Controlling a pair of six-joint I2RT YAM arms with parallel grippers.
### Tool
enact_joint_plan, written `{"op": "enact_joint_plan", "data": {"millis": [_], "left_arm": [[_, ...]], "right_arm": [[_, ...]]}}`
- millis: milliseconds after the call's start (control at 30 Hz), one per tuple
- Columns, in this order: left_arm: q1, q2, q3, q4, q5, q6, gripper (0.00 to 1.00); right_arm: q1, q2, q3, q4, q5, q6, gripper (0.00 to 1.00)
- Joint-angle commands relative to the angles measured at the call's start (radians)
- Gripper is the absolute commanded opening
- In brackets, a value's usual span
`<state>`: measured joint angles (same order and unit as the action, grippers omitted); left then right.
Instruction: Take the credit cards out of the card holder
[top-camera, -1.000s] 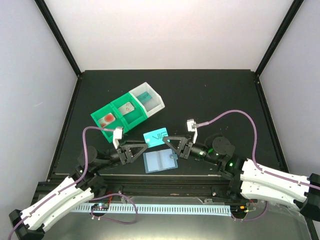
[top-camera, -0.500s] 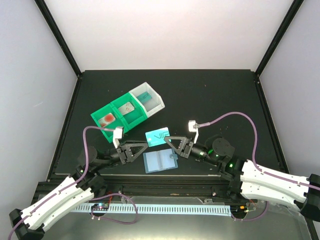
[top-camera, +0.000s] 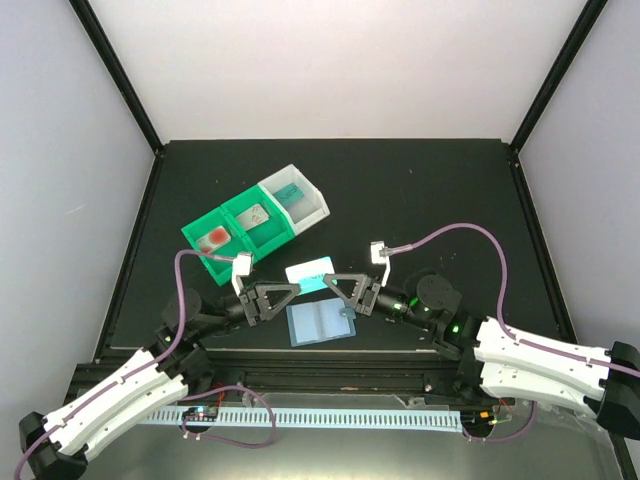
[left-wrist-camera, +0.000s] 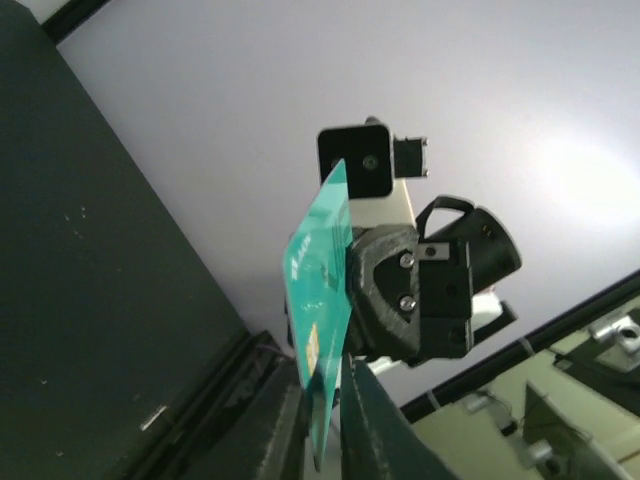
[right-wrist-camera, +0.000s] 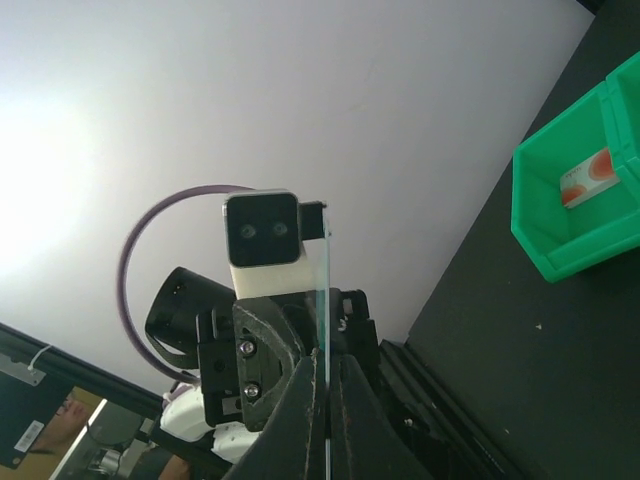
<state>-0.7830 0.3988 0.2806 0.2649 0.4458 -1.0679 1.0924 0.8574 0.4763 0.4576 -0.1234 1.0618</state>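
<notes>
- The teal card (top-camera: 312, 274) is still face-up, between the left pincer (top-camera: 297, 289) and right pincer (top-camera: 328, 283), both clamped on it.
- Card holder (top-camera: 320, 322) lies open near the table's (top-camera: 420, 190) near edge; far half offers room.

The left claw (top-camera: 296, 290) has closed onto the teal card (top-camera: 310, 273).

trays (top-camera: 256, 222) crowd far left, open table (top-camera: 430, 190) far right

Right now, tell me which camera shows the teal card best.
The left wrist view: the teal card fills the middle, its face and print visible. The right wrist view shows it edge-on as a thin line; the top view shows it small between the grippers.
</notes>
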Motion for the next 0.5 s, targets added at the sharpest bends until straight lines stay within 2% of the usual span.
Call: {"op": "enact_joint_plan", "data": {"millis": [0, 33, 100, 433, 467], "left_arm": [[0.002, 0.003, 0.010, 0.050, -0.016, 0.013, 0.03], [0.002, -0.001, 0.014, 0.036, -0.024, 0.016, 0.02], [0.002, -0.011, 0.025, -0.001, -0.043, 0.032, 0.02], [0.002, -0.085, 0.034, -0.171, -0.188, 0.061, 0.02], [0.002, -0.088, 0.043, -0.199, -0.210, 0.072, 0.01]], "right_arm": [[-0.003, 0.008, 0.020, 0.027, -0.009, 0.004, 0.01], [-0.003, 0.010, 0.021, 0.016, -0.009, 0.000, 0.02], [-0.004, 0.009, 0.015, -0.005, -0.001, -0.003, 0.10], [-0.006, -0.083, -0.024, -0.178, 0.075, -0.123, 0.78], [-0.005, -0.092, -0.030, -0.194, 0.083, -0.135, 0.89]]}}
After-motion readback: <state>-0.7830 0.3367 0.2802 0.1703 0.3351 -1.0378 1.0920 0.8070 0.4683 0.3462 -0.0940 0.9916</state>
